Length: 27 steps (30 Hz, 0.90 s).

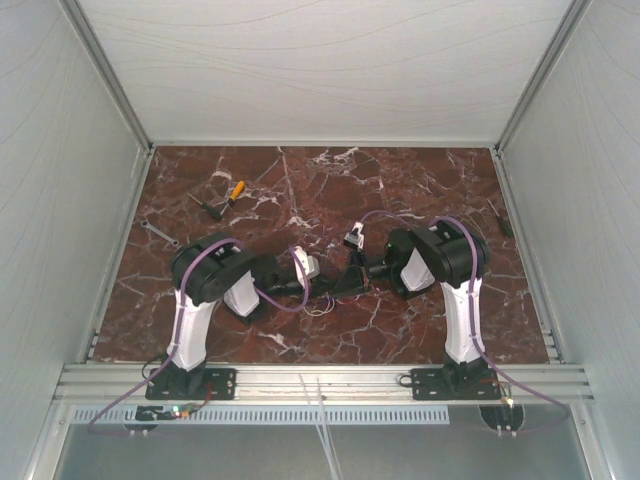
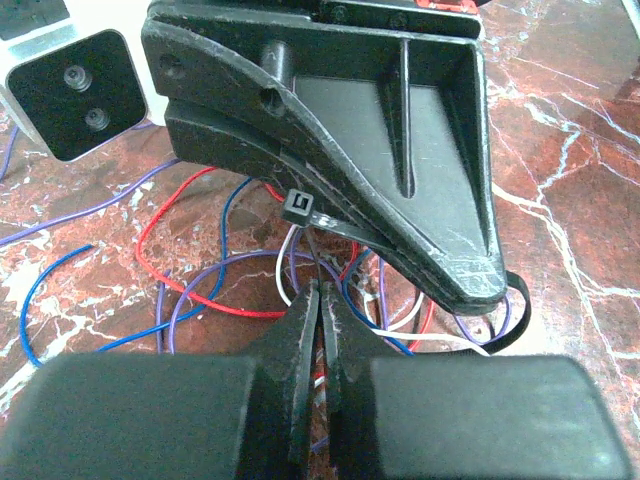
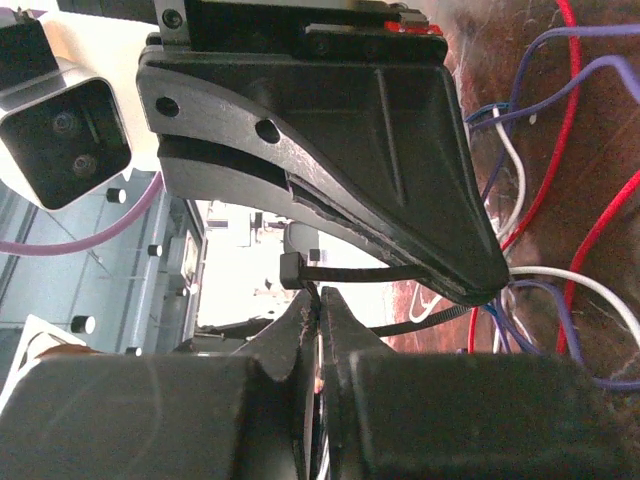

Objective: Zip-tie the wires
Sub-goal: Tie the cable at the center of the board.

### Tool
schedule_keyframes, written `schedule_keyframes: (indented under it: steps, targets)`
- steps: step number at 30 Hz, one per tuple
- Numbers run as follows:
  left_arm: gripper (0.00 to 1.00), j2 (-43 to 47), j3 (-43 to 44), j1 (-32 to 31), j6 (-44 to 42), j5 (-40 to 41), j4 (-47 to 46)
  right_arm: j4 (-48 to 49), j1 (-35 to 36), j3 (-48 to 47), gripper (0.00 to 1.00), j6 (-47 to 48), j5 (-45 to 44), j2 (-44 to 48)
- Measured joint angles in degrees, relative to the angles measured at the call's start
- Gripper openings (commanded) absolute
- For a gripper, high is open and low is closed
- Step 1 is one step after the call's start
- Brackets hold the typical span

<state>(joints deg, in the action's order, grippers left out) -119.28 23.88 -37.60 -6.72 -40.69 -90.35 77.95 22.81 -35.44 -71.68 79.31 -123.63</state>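
Cinching tie (image 2: 297, 207) round wires (image 2: 215, 305) | left gripper (image 2: 320, 292) and right gripper (image 3: 320, 298) seemingly clamped on tie | pull tail straight, keep strands inside loop

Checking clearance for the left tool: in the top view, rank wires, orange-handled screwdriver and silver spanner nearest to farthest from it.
1. wires, right at the left tool, mid-table.
2. orange-handled screwdriver, back left.
3. silver spanner, near the left wall.

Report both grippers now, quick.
Left gripper: closed, pinching the zip tie.
Right gripper: closed, also on the zip tie.
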Motion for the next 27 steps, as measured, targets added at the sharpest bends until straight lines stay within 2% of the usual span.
schedule_keyframes:
  steps: [27]
  targets:
    - [0.00,0.90,-0.96,-1.20,-1.44,1.57,0.04,3.45,0.76,1.46,0.00,-12.31,-1.68,-0.22]
